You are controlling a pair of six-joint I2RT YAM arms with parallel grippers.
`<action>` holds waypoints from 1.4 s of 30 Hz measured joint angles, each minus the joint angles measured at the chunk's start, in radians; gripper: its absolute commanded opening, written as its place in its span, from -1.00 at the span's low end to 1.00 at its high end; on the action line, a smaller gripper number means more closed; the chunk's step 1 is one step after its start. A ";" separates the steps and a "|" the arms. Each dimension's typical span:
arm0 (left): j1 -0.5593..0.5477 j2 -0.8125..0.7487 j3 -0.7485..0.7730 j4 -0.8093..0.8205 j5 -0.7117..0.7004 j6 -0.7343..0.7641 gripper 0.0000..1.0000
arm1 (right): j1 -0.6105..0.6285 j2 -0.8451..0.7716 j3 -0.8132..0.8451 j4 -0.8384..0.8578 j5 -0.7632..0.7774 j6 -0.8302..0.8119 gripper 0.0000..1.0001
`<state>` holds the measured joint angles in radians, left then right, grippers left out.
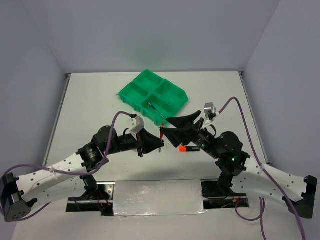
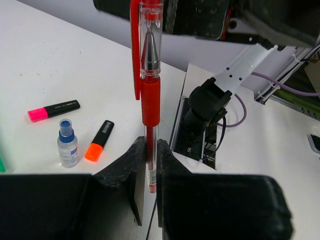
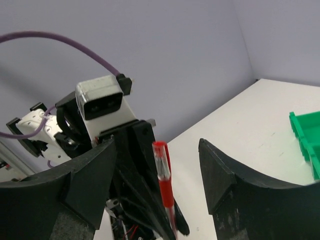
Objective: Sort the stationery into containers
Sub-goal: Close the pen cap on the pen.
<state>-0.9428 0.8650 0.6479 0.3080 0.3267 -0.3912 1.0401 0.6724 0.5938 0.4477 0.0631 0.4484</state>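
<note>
1. Your left gripper is sitting nearest its wrist lens. Its fingers are clamping the red pen close to its lower end. The pen is standing upright out of the jaws, clear of the table.
2. Your right gripper is facing it with the fingers spread wide and gripping nothing. The pen is rising in the gap between them and touching neither. It reads as a handover being set up, not yet made.
3. Past the pen, three items are lying loose on the table. They are an orange-capped highlighter, a small blue-capped bottle just beside it, and a pink-capped highlighter a little further off.
4. Farthest out, the green tray is sitting well apart from both grippers. One thin pen is lying in its near compartment, colour too small to call. Nothing is showing in the other three.
5. Tally, as a judgement: you are working early in the sort. One piece is binned, one is in hand, and at least three are waiting.
</note>
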 measured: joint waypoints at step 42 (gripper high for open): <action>-0.002 0.002 -0.014 -0.012 0.020 0.000 -1.00 | -0.001 0.142 0.142 -0.150 -0.071 -0.076 -1.00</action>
<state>-0.9443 0.8669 0.6338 0.2962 0.3466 -0.3908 1.0389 0.8146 0.7353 0.2977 -0.0078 0.3729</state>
